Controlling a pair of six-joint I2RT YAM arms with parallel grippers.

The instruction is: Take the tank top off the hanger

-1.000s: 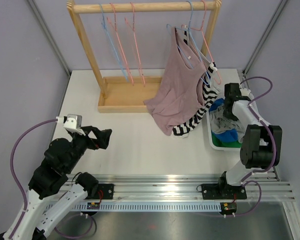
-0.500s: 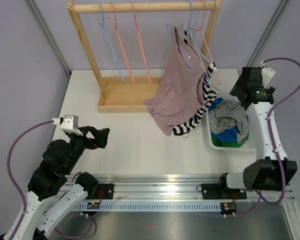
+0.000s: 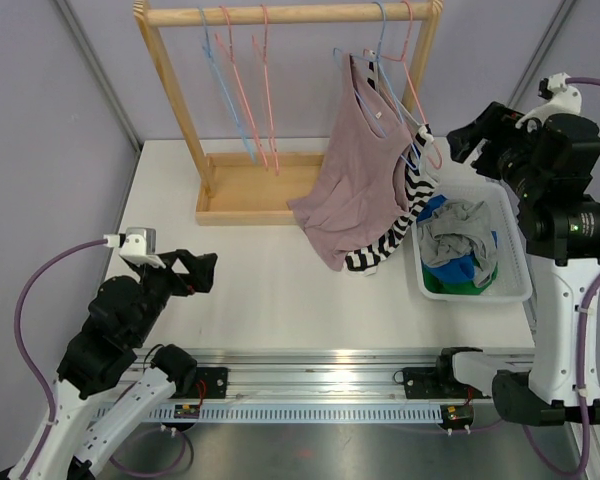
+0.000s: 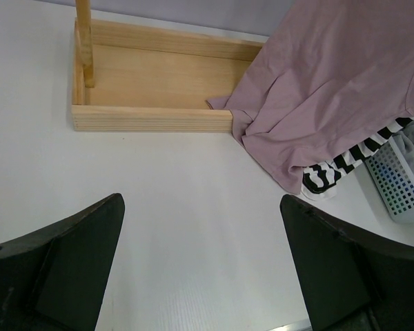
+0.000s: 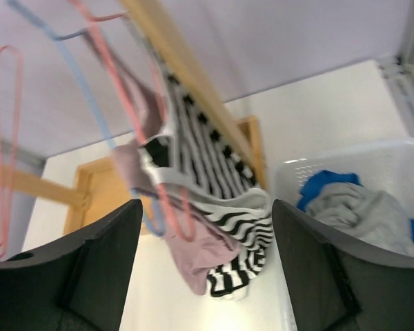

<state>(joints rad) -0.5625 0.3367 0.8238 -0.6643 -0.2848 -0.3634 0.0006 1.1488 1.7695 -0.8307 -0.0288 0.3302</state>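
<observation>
I have two arms and both are off the clothes. The left gripper (image 3: 204, 272) hovers well above the white table (image 3: 270, 290) at the near left, its fingers spread wide with nothing between them. The right gripper (image 5: 205, 210) is raised high beside the rack's right post, its fingers also apart and empty. On the one wooden rack (image 3: 280, 14) I count five hangers. Three bare ones (image 3: 242, 100) are on the left, one blue and two pink, and a blue and a pink one at the right end carry clothes. Two garments hang there. The mauve tank top (image 3: 352, 185) is the one I am after; it is on its hanger by the straps, sagging down to the left, and its hem reaches the table at the right corner of the rack's base tray (image 3: 245, 195). Behind and partly under it is one black-and-white striped garment (image 3: 408, 210), its lower edge just beside the basket. The one white basket (image 3: 517, 272) sits at the right of the table, holding a heap in which I make out grey, blue and green cloth (image 3: 458, 232); I cannot tell how many pieces are in it
</observation>
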